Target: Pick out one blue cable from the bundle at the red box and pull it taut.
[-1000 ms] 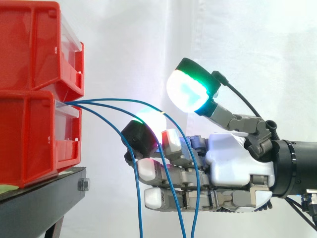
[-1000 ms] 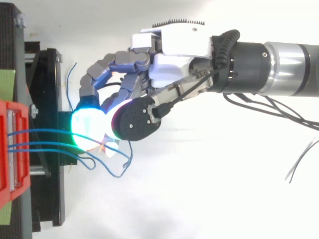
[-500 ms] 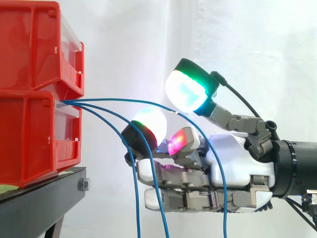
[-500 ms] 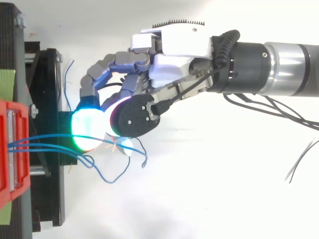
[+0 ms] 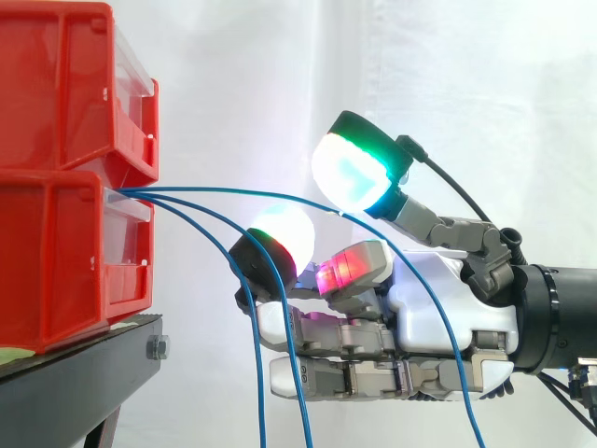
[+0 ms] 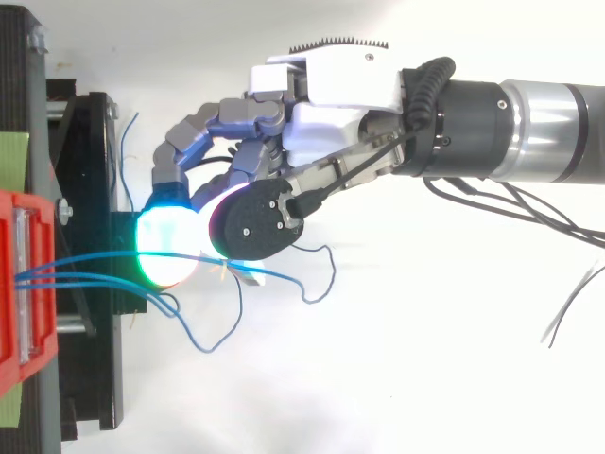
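Note:
Three blue cables leave the front of the lower red bin (image 5: 56,261). My hand (image 5: 438,289) sits just right of the bins, palm side toward the side camera, fingers curled. The top blue cable (image 5: 224,189) arcs from the bin through the narrow gap between the thumb pad (image 5: 350,173) and a curled finger's pad (image 5: 280,233). From there it hangs slack in front of the palm. In the top view this cable (image 6: 95,255) crosses the glowing pad and loops off beside the hand (image 6: 331,80). The other two cables (image 5: 260,401) droop free, left of the palm.
A second red bin (image 5: 65,84) is stacked on the lower one, both on a black stand (image 5: 84,373). A white curtain hangs behind. Open space lies right of the bins, around the arm.
The top cable's hanging part has swung right, away from the other two cables. A red-glowing finger has curled in toward the palm under the thumb. The hand itself has stayed in place.

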